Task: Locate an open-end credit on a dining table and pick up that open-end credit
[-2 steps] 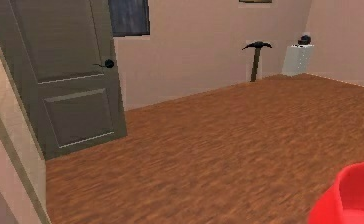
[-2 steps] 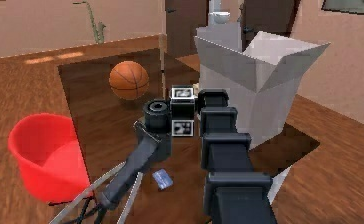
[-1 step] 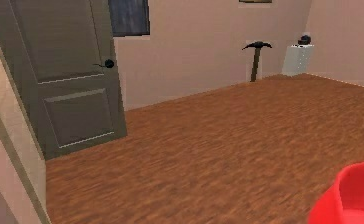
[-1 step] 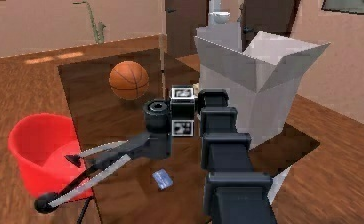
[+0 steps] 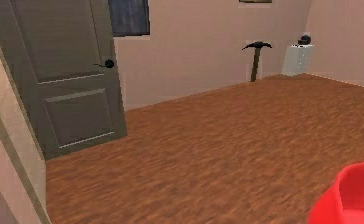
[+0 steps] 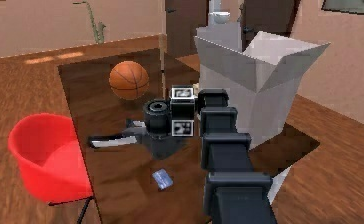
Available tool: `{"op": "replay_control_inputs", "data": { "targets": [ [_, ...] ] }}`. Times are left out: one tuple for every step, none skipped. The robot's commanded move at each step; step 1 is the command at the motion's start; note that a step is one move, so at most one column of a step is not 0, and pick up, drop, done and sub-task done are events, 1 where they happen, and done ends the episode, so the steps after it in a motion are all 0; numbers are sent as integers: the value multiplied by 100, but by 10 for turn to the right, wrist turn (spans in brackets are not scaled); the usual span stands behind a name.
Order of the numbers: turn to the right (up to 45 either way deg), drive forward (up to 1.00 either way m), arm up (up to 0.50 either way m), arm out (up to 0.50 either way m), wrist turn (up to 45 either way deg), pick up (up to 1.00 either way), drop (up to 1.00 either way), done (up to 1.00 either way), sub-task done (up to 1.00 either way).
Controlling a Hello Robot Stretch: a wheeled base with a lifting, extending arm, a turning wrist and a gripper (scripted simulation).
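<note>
Arm stretched over the dark desk (image 6: 90,88), claw (image 6: 108,139) near a basketball (image 6: 129,78)
A small bluish card (image 6: 164,179) lies flat on the desk, just left of the arm and below the claw; whether the claw grips anything, I cannot tell

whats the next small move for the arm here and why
Probably draw the dark square arm back a little. The small flat blue-grey card lies on the dark wooden table lower in the arm side view than the gripper and its thin fingers, so they seem to reach past it.
</note>
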Motion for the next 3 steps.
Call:
{"op": "replay_control_inputs", "data": {
  "targets": [
    [0,0,0,0,330,0,0,0,0],
    [0,0,-30,0,0,0,0,0,0],
    [0,0,0,0,0,100,0,0,0]
  ]
}}
